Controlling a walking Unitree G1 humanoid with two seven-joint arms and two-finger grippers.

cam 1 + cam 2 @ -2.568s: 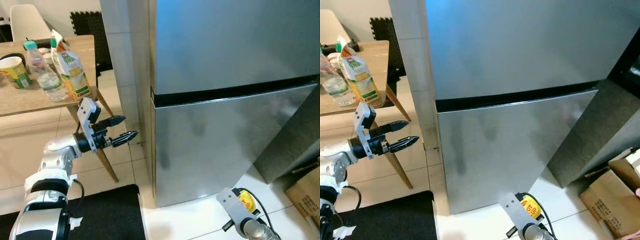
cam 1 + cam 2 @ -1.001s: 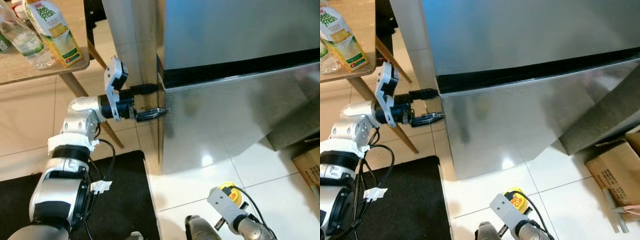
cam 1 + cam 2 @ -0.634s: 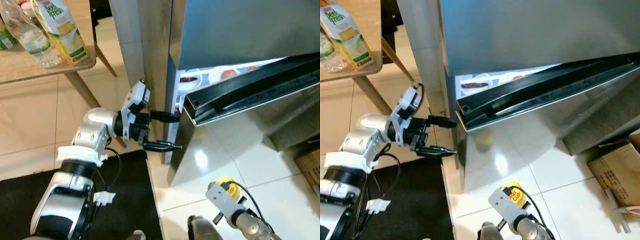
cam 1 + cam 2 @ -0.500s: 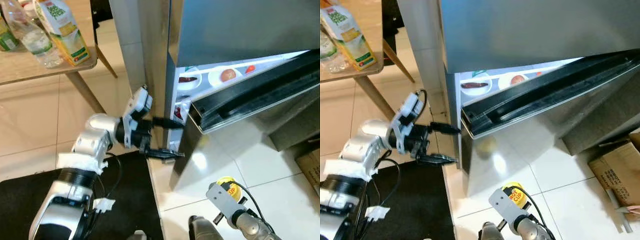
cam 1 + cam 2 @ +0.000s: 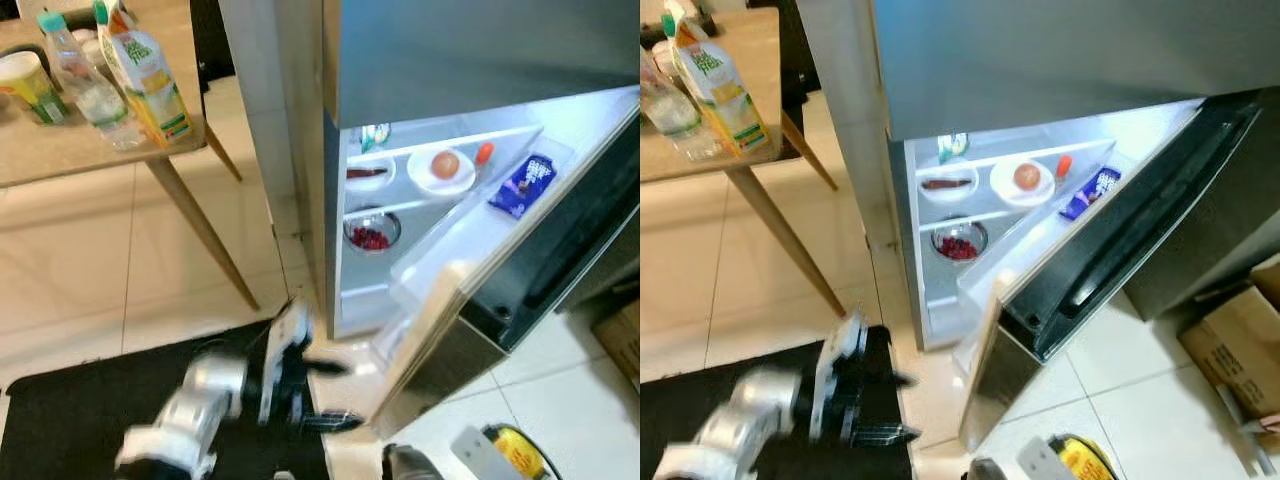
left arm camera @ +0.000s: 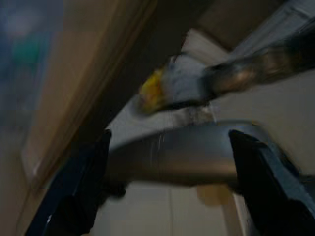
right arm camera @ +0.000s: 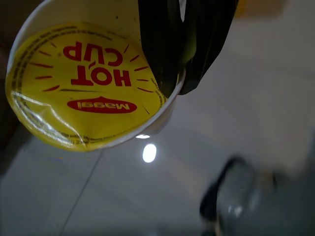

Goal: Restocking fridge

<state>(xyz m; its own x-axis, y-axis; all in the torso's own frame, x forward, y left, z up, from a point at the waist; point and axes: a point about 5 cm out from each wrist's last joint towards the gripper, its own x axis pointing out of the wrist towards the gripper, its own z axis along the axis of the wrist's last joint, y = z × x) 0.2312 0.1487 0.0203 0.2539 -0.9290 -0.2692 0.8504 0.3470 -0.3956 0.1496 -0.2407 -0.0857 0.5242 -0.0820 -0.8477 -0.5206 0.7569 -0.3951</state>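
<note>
The bench (image 5: 60,165) at far left carries a juice carton (image 5: 148,72) and a water bottle (image 5: 88,84). The left gripper (image 5: 325,395), motion-blurred, sits low before the open fridge door (image 5: 1120,250) with its fingers spread wide. The right gripper (image 7: 184,49) is clamped on the rim of the noodle cup (image 7: 88,88), low at right above the floor.

Brushed steel fridge (image 5: 1040,50), glossy floor tiles (image 5: 130,260), matt wooden desk (image 5: 60,160), shiny foil lid on the paper cup (image 7: 88,88).
</note>
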